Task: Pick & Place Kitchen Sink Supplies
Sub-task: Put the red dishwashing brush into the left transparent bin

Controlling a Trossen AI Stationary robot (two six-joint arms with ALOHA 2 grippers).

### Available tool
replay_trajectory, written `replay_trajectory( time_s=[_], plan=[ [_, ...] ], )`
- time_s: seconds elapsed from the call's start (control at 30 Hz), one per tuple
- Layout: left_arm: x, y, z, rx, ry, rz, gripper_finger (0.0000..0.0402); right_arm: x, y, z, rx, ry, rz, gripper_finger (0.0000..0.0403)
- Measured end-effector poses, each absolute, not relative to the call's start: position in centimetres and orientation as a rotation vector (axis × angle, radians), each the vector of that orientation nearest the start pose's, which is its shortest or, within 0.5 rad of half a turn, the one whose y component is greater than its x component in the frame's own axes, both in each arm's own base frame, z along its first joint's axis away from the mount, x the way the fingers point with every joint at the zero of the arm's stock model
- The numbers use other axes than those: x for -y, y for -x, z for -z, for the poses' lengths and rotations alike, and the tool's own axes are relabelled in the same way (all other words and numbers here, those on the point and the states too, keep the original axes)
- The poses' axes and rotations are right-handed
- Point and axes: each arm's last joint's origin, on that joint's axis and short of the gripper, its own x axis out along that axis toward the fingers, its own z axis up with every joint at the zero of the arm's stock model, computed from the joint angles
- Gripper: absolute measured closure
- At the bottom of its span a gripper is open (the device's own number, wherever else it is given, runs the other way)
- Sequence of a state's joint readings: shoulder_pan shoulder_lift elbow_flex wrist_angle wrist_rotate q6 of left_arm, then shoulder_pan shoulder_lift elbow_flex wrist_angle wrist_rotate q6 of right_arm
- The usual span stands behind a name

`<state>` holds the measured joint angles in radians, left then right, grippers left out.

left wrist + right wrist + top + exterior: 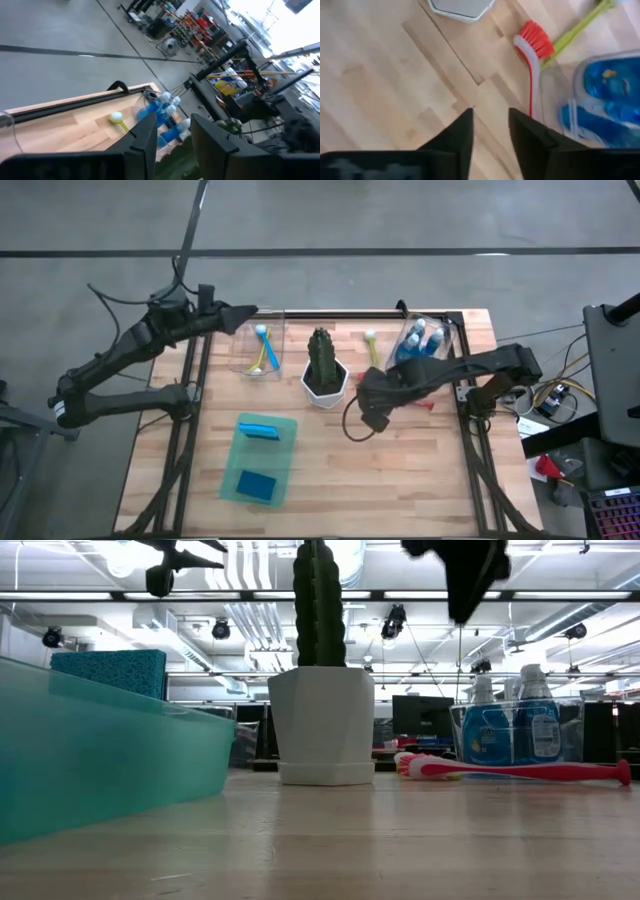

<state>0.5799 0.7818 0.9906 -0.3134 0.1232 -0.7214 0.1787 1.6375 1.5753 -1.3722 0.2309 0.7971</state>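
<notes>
My right gripper [378, 416] [490, 131] hangs open above bare table, right of the cactus; nothing is between its fingers. In front of it a red-headed brush [534, 55] [520, 771] lies flat on the wood, beside a yellow-green brush [576, 32] [372, 346]. Blue bottles [420, 340] [510, 730] stand in a clear bin at the far right. My left gripper [246, 313] [172, 145] is open and empty, high over the far left edge by a clear bin holding yellow and blue brushes [264, 352]. Two blue sponges [260, 429] [257, 485] sit in the green tray.
A green cactus in a white pot [323, 368] [325, 720] stands mid-table between the two bins. The translucent green tray [285, 465] [100, 755] takes up the near left. Bare wood lies near and to the right of the tray. A dark frame rail [340, 313] runs along the far edge.
</notes>
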Motion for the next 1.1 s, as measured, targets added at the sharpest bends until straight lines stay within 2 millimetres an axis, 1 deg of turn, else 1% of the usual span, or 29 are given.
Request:
replay_trajectory(
  time_s=[0.1,0.17,0.23,0.3,0.43,0.57,0.67,0.93,1.1],
  plan=[
    [-8.2,-13.2,-38.9,0.061,0.734,-0.452,0.0291,-4.4,-30.0,-29.6,-1.285,-0.32,0.548,0.0249],
    [-8.1,-13.3,-38.9,0.056,0.74,-0.437,0.0291,-4.4,-30.2,-28.2,-1.293,-0.252,0.489,0.0225],
    [-8.1,-13.3,-38.9,0.054,0.758,-0.421,0.0291,-4.3,-30.1,-26.8,-1.311,-0.182,0.454,0.0209],
    [-8.0,-13.3,-38.9,0.054,0.778,-0.41,0.0291,-3.9,-29.9,-25.6,-1.328,-0.152,0.478,0.0202],
    [-8.0,-13.3,-38.9,0.057,0.801,-0.406,0.0291,-2.7,-29.6,-23.5,-1.347,-0.135,0.512,0.0201],
    [-8.0,-13.3,-38.9,0.061,0.819,-0.406,0.0291,-1.8,-30.1,-22.0,-1.295,-0.111,0.465,0.0207],
    [-8.0,-13.3,-38.9,0.062,0.82,-0.406,0.0291,-1.3,-30.2,-21.2,-1.273,-0.093,0.446,0.0209],
    [-8.1,-13.3,-38.8,0.058,0.824,-0.41,0.0291,0.6,-29.5,-18.9,-1.281,-0.108,0.487,0.0208],
    [-8.1,-13.4,-38.6,0.057,0.838,-0.412,0.0291,1.5,-29.3,-18.0,-1.273,-0.1,0.482,0.0211]
  ],
)
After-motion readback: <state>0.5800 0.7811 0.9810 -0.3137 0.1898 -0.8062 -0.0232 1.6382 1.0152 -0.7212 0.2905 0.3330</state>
